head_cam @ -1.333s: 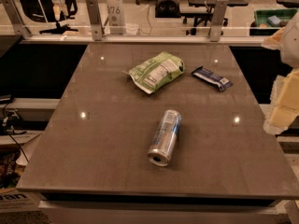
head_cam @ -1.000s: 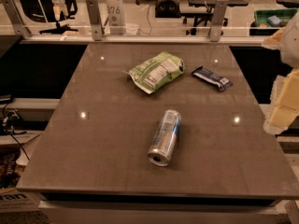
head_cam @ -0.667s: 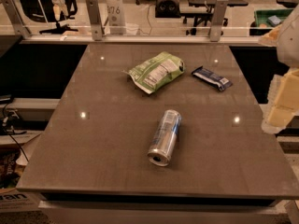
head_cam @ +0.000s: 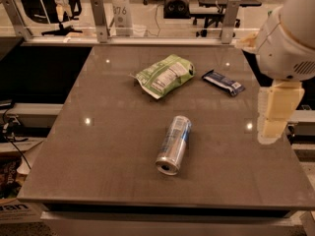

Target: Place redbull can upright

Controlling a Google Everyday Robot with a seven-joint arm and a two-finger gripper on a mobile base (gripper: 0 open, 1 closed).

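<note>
The redbull can lies on its side near the middle of the brown table, its silver end facing the front edge. It is silver with blue panels. My gripper hangs at the right side of the view, over the table's right edge, well to the right of the can and apart from it. The white arm housing sits above it.
A green snack bag lies behind the can, towards the back of the table. A dark blue bar wrapper lies to the right of the bag. A railing with metal posts runs behind the table's far edge.
My arm and gripper have moved a little leftward, in over the table's right edge. The can, the bag and the wrapper have not moved.
</note>
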